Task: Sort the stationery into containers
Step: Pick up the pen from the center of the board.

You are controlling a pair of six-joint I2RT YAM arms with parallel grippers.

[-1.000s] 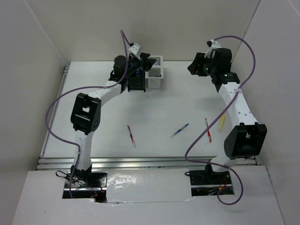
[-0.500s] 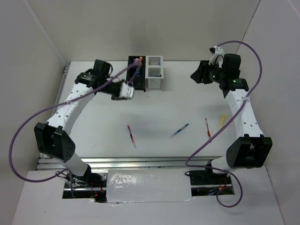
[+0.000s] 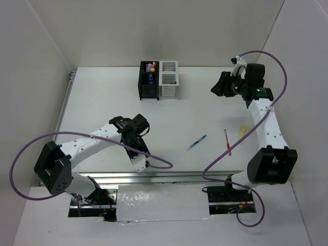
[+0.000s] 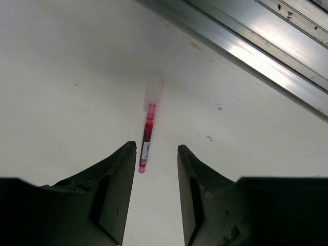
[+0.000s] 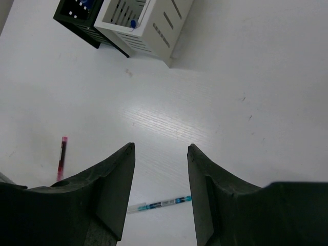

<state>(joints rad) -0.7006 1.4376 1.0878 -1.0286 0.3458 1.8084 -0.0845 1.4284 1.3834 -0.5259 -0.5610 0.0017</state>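
L arm (image 3: pixel 82 141) folded low over near-left part of bench (image 3: pixel 102 102), wrist dipped toward front rail (image 4: pixel 266 46); L jaws released, fingers (image 4: pixel 120 184) spread w/ a gap, hanging over red pen (image 4: pixel 146 134), which lies flat on bench pointing away toward the rail. Pen's near end sits in the gap, closer to the left-side finger in wrist view; far end blurred; can't tell if anything touches it. In top view that pen is hidden under the wrist. Back ctr: black box (image 3: pixel 148 82) & white box (image 3: pixel 168 80) upright, joined side by side, black on L. Black one holds pink/orange marker tops (image 3: pixel 151 65) + a blue marker (image 3: pixel 151 78); white one shows a small blue cap (image 5: pixel 133 23) inside. Loose on bench, R of ctr: blue pen (image 3: pixel 196 142) lying diagonal, then 2nd red pen (image 3: pixel 227 142) running near-to-far, then yellow marker (image 3: pixel 243 131) just beside R arm (image 3: pixel 262 120) in top view. R jaws released, gripping nothing, part open, raised above bench at back R, aimed toward the boxes, well apart from them
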